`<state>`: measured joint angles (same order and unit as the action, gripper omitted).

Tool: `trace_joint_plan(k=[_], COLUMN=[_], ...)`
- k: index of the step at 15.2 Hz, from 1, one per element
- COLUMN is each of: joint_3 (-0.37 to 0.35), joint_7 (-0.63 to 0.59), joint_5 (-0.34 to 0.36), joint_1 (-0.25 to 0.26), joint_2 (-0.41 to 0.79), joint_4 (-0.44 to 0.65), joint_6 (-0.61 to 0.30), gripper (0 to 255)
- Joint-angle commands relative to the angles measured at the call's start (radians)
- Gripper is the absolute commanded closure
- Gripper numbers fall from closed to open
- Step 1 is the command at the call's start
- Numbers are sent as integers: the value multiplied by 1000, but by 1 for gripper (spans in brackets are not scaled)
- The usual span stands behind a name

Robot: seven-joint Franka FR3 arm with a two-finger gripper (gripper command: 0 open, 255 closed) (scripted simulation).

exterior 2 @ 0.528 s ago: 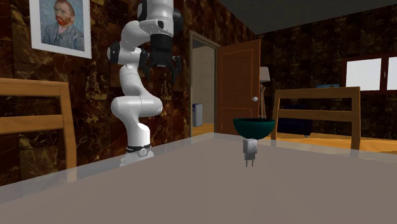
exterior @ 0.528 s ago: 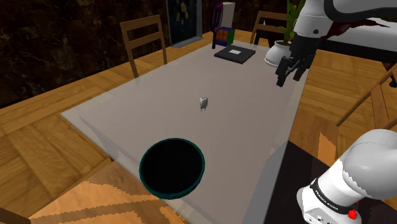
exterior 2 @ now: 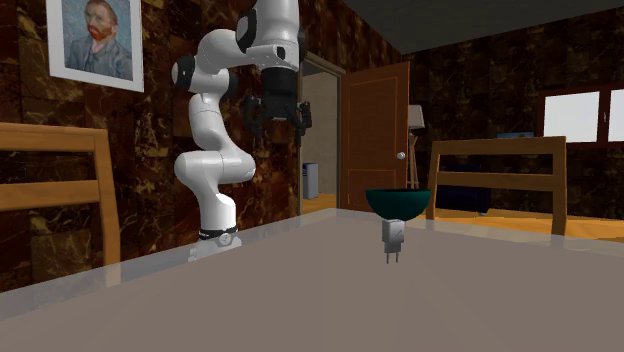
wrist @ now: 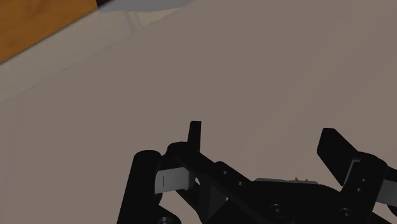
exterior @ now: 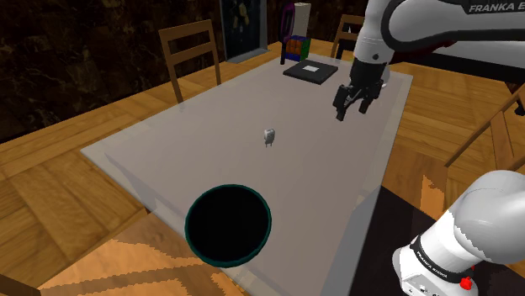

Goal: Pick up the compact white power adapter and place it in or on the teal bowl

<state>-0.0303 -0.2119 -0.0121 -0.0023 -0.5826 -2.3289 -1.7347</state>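
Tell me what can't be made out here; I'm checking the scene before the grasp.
Bowl inside: plain black in the shoulder view; hidden by its own wall in the second exterior view.
Adapter prongs: too small in the shoulder view.
Flat dark thing beyond the adapter: too small to name, shoulder view.

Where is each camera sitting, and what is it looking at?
Shoulder view: beside the stand, looking down over the table; the arm and open pincer show.
Second exterior view: low at the table's far edge, facing the arm past the power adapter.
Wrist view: on the hand, looking down at the table; both black fingers show.
Shared: both outer views show the power adapter and teal bowl.
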Motion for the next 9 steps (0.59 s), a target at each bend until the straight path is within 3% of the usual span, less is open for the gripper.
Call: trace_joint_plan(k=[1, 9], joint_3=[-20, -89], joint_7=[-28, -135], joint_5=[-7, -2], joint_1=[5, 19], joint_2=[63, 334], joint_4=[13, 122], joint_6=[-57, -237], gripper=[0, 0])
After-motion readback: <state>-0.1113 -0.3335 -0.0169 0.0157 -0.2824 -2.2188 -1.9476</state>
